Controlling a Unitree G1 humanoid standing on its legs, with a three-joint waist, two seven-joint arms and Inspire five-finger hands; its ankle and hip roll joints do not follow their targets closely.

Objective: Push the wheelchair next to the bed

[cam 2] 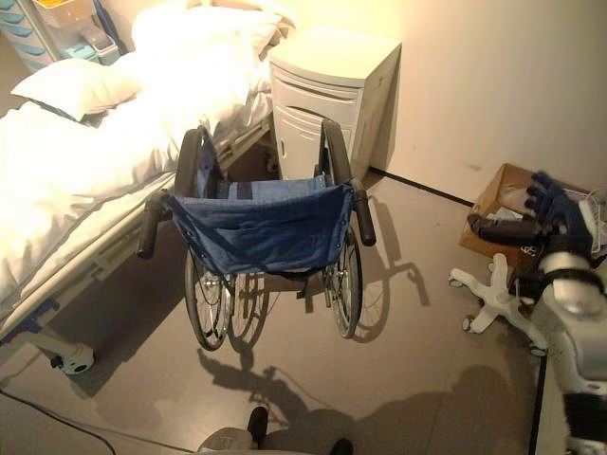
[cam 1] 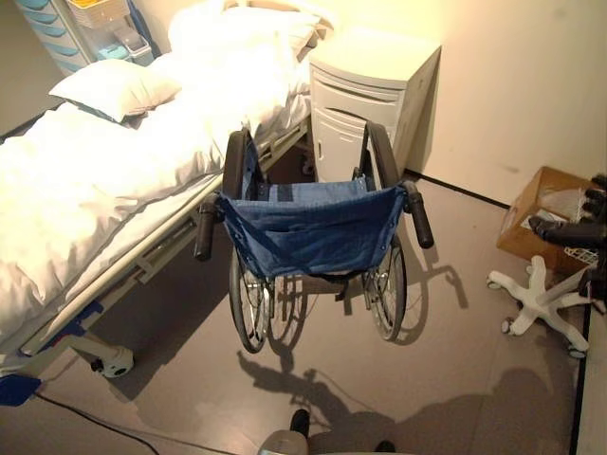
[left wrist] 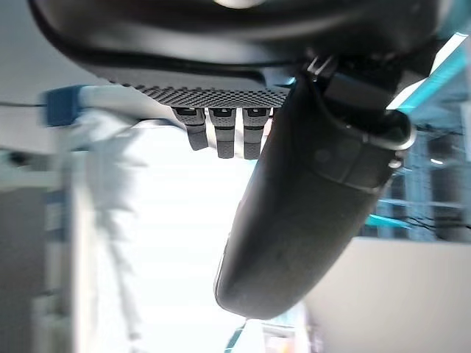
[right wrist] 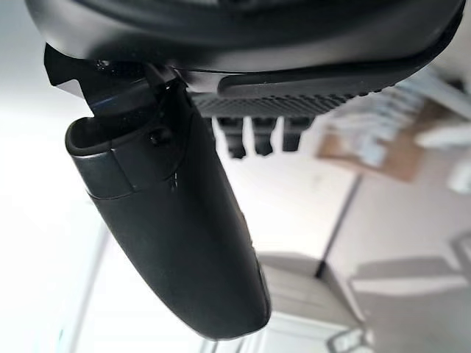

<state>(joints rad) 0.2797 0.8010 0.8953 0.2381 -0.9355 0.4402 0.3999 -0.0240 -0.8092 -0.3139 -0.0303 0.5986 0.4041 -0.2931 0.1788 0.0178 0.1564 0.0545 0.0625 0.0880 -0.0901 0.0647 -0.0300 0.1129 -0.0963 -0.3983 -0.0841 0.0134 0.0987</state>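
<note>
- Left eye view: the wheelchair [cam 1: 313, 246] is seen from behind, its blue fabric backrest slack and creased between two dark padded push handles, with spoked metal wheels below. It stands just beside the bed [cam 1: 85, 190], which is covered in soft white bedding with a pillow [cam 1: 114, 87] on top; the bed's metal side rail lies close to the chair's left wheel. A white, smooth-panelled bedside cabinet [cam 1: 365, 104] stands directly ahead of the chair.
- Right eye view: the right hand [cam 2: 555, 210] is held out at the right side, well apart from the wheelchair, fingers loosely extended and holding nothing. A cardboard box [cam 2: 503, 204] and a white star-shaped caster base [cam 2: 498, 299] occupy the floor by the wall; bare grey floor lies open behind and to the right of the chair.
- Left wrist view: the left hand [left wrist: 221, 136] is shown with short dark fingers side by side, relaxed, nothing held.
- Right wrist view: the fingers [right wrist: 261, 136] are shown side by side, uncurled, free of any object.
</note>
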